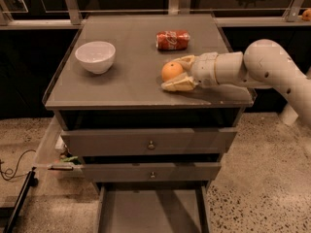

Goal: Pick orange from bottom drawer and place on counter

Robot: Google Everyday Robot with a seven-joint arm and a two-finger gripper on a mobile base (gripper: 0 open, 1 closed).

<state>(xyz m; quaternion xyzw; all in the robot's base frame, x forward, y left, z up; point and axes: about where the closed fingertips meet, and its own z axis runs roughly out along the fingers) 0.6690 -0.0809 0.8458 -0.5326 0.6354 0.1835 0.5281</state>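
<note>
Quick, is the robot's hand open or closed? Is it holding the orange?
Gripper: at the small round orange fruit on the flat grey counter; it is open and not gripping the fruit.

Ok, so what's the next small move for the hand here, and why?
Probably finish opening the hand and leave the orange. The orange sits low on the counter, apparently resting on it and well in from the edge, with the fingers open on either side. The open bottom drawer is empty.
</note>
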